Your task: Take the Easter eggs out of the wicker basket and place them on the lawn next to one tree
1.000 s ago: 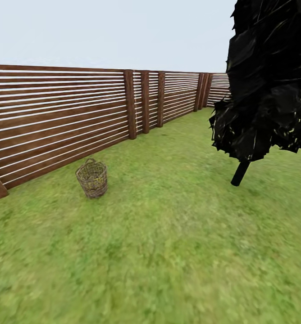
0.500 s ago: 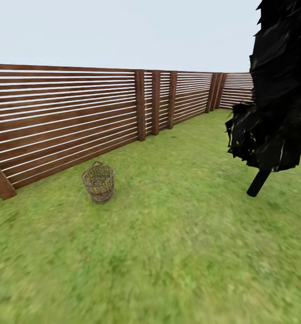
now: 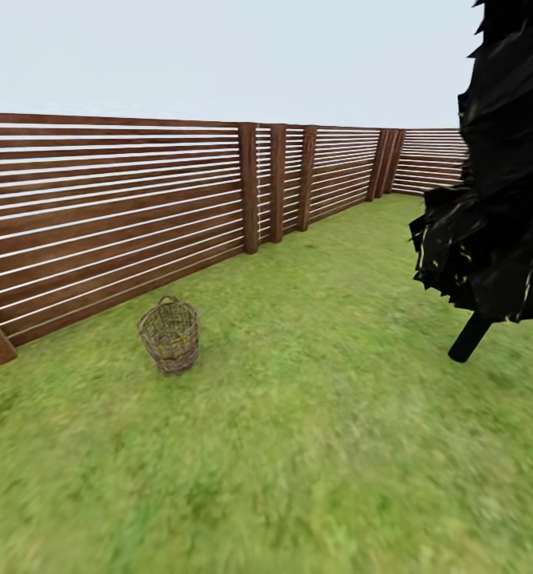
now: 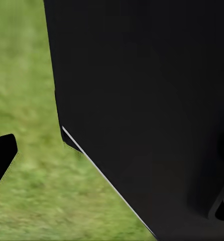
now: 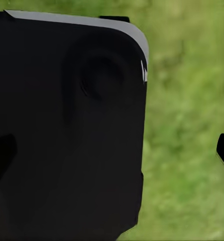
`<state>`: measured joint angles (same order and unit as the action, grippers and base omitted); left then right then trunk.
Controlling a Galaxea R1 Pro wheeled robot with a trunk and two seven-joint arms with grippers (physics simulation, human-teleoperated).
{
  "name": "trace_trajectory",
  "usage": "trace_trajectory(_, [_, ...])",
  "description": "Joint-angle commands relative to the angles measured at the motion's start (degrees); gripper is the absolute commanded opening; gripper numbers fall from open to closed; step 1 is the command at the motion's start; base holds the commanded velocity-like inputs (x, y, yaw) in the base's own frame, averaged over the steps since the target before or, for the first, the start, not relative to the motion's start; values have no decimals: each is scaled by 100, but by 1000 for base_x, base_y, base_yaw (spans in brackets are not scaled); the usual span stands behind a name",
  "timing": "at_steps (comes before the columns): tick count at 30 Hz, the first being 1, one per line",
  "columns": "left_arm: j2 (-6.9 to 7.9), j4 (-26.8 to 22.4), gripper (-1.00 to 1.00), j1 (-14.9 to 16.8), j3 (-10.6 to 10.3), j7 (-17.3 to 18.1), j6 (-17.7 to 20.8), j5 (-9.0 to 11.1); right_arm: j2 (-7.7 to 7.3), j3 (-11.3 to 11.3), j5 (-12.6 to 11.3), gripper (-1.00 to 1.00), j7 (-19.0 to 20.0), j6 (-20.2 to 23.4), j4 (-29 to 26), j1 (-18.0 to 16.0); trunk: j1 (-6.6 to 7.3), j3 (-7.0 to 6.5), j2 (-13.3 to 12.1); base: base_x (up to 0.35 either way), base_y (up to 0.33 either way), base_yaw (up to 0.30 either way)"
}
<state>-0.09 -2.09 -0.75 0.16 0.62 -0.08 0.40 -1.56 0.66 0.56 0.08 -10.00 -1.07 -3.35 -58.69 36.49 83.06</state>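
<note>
Wicker basket (image 3: 169, 336) upright on lawn (image 3: 298, 446) near fence (image 3: 99, 215), tree (image 3: 498, 183) to right. View shifted since a second ago: approaching. Gripper states: cannot tell.

Head view count. Wicker basket (image 3: 169, 336): 1, standing on the lawn (image 3: 298, 446) left of centre, near the fence (image 3: 115, 215). Yellow patches show through the weave; the number of eggs inside cannot be told. Tree (image 3: 498, 159) with dark foliage: 1, at the right edge, one dark trunk beneath it. Fence runs: 2, one long along the left, one short at the far right, meeting at the far corner. Upright posts (image 3: 249, 187) grouped mid-fence: 3.
</note>
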Motion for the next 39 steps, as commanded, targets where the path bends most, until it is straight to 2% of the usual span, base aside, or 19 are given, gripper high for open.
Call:
trace_trajectory(1, [0, -11, 100, -4, 2, 6, -1, 4, -1, 5, 6, 100, 1, -19, 4, -4, -4, 4, 1, 341, 0, 0])
trace_trajectory(21, [0, -11, 100, -4, 2, 8, -1, 4, 11, -8, -3, 100, -26, -98, 2, -3, -4, 4, 1, 341, 0, 64])
trace_trajectory(28, [0, -11, 100, -4, 2, 6, -1, 4, 18, -14, -3, 100, -34, -99, 2, -3, -4, 4, 1, 341, 0, 203])
trace_trajectory(36, [-3, -11, 100, -4, 2, 3, -1, 4, 14, -14, -3, 100, -35, -99, 2, -1, -4, 4, 1, 338, 0, 49])
trace_trajectory(39, [-8, -18, 100, -4, 9, 0, -8, 12, 16, -14, -3, 100, -35, -99, 2, -3, -4, 4, 1, 71, 0, 268])
